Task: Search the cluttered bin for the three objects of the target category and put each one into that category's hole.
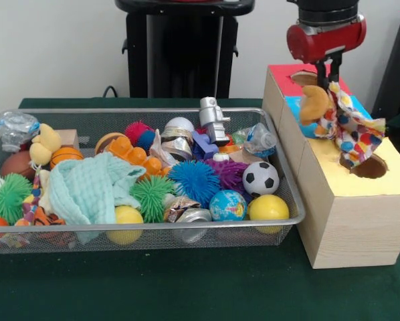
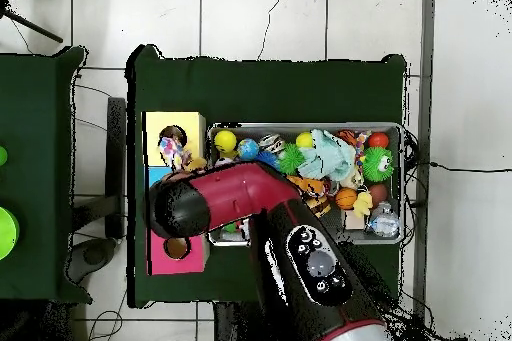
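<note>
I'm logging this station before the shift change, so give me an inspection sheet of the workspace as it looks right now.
Surface: dark green cloth-covered table, bare in front of the bin.
Job's things: wooden sorting box with red, blue and yellow top panels; colourful polka-dot fabric toy with an orange plush part hanging over the blue and yellow panels.
Clutter: silver wire-mesh bin packed with balls, spiky toys, a mint green cloth, a soccer ball and crushed cans.
End effector: shut on the fabric toy, above the box.
Cables: black cable behind the table; more on the floor in the overhead view.
Surroundings: white wall, tiled floor, second green table.
</note>
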Action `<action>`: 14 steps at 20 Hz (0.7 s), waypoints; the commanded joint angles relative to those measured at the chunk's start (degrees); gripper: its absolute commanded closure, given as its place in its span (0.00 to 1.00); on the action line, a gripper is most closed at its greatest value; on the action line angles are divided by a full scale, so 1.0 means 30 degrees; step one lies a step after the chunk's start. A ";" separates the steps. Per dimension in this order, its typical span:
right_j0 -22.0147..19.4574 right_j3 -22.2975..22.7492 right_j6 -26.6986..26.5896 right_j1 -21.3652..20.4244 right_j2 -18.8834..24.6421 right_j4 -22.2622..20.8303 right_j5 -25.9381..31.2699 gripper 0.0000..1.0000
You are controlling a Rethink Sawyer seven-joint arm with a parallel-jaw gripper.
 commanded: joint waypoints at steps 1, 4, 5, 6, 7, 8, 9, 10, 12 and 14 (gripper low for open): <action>0.1747 -0.0169 0.4494 0.0741 -0.2041 0.0065 -0.0395 1.00; 0.2833 -0.0842 0.5223 0.1013 -0.2763 0.0540 -0.0264 1.00; 0.3166 -0.1152 0.5403 0.1131 -0.3003 0.0717 -0.0159 1.00; 0.3437 -0.1426 0.5478 0.1276 -0.3265 0.0808 -0.0198 1.00; 0.3560 -0.1825 0.5355 0.1525 -0.3402 0.0877 -0.0152 1.00; 0.3683 -0.2224 0.5232 0.1773 -0.3540 0.0946 -0.0106 1.00; 0.3650 -0.2689 0.4890 0.2049 -0.3509 0.1066 0.0088 1.00; 0.3551 -0.3037 0.4472 0.2234 -0.3372 0.1253 0.0381 1.00; 0.3335 -0.3861 0.3527 0.2500 -0.3047 0.1531 0.1049 1.00; 0.3220 -0.4759 0.2829 0.2769 -0.2838 0.1895 0.2559 1.00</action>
